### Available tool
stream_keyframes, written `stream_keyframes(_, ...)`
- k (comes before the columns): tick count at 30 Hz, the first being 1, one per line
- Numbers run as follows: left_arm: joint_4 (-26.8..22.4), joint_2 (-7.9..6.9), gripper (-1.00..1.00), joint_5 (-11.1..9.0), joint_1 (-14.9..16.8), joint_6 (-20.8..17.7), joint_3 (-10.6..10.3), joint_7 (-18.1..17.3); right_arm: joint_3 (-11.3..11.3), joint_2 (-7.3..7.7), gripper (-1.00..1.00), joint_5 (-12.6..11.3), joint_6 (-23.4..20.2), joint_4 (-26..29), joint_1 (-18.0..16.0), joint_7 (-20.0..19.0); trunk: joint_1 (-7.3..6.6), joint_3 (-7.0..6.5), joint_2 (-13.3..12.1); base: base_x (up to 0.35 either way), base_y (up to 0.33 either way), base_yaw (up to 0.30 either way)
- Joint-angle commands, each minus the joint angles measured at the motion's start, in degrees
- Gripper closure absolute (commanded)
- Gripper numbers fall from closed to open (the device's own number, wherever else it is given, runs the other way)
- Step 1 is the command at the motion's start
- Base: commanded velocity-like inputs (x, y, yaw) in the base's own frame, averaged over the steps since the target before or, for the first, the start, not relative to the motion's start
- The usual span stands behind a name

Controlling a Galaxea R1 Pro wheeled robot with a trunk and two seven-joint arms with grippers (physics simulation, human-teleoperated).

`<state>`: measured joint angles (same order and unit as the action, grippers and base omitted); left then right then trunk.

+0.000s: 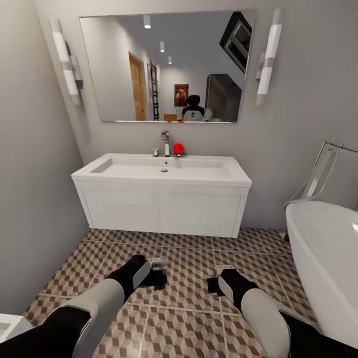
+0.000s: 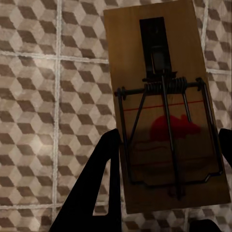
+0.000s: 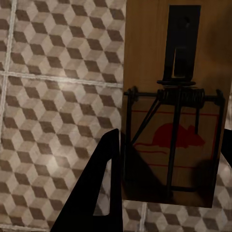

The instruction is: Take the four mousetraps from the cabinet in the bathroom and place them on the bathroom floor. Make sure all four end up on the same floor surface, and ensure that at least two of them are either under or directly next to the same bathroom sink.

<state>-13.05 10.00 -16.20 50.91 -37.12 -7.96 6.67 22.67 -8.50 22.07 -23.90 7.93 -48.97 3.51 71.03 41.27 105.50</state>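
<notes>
Mousetrap (image 2: 166, 108) between left fingers (image 2: 99, 179).

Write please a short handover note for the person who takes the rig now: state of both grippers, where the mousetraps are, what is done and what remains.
Left gripper: shut on a mousetrap, held over the bathroom floor.
Right gripper: shut on a second mousetrap, also above the tiles.
Position: the robot faces the sink, both arms lowered in front of its white cupboard base.
Done: two traps are out and carried to the sink.
Left: set both down on the floor under or right beside the sink. The other two traps and the cabinet are not in sight here; probably they must still be fetched and placed on the same floor.
</notes>
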Motion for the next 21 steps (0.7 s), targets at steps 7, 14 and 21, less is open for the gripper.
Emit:
stream_keyframes(7, -1.1, 0.00, 1.00, -0.5, 0.1, -0.3, -0.3, -0.3, 0.4, -0.10, 1.00, 0.6, -0.3, 1.0, -0.1, 0.0, 1.54, 1.38, 2.8, 0.000, 0.000, -0.067)
stream_keyframes(14, -1.0, 0.00, 1.00, -0.4, 0.1, -0.3, -0.4, -0.4, 0.3, -0.10, 1.00, 0.6, -0.3, 1.2, -0.1, 0.0, 3.07, 2.64, 5.7, 0.000, 0.000, -0.005)
stream_keyframes(21, -0.8, 0.00, 1.00, -0.3, 0.1, -0.3, -0.5, -0.4, 0.2, -0.18, 1.00, 0.6, -0.3, 1.2, -0.1, -0.1, 4.61, 3.90, 8.5, 0.000, 0.000, 0.000)
